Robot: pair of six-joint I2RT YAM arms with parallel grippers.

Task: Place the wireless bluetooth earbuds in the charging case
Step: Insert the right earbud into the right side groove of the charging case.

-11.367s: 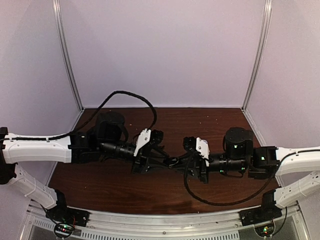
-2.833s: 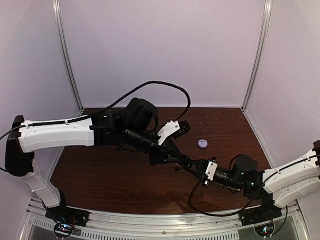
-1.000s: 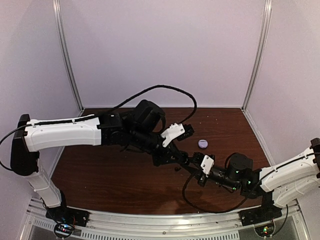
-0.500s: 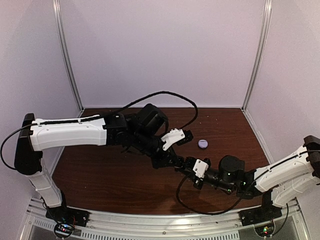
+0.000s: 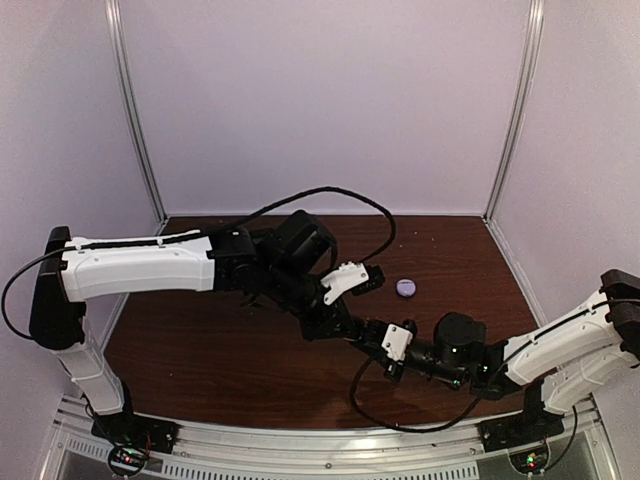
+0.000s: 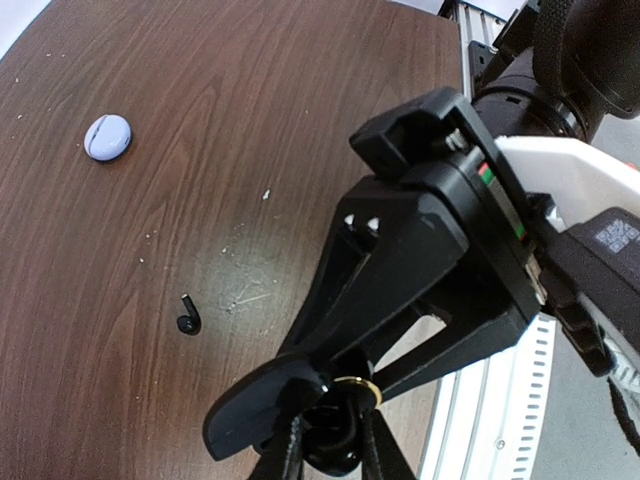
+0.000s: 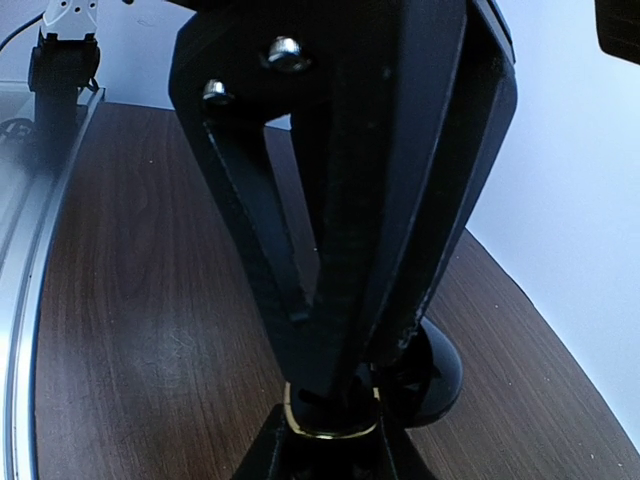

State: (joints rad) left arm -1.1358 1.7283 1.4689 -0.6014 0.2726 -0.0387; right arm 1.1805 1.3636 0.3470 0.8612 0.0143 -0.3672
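Both arms meet well above the centre of the bench (image 5: 230,340); the left fingers (image 7: 250,230) and the right fingers (image 6: 345,290) each taper almost together at one spot, beside a small black rounded case (image 7: 428,380); a gold band (image 7: 330,425) shows right at their tips; which pair truly clamps anything I cannot tell. Likely one pair steadies the case so the other can work at it. One black earbud (image 6: 188,315) lies loose on the bench, left of centre in the left wrist view; a seemingly closed lavender case (image 6: 107,137) sits well apart at upper left. No other earbud shows; insertion looks not yet done.
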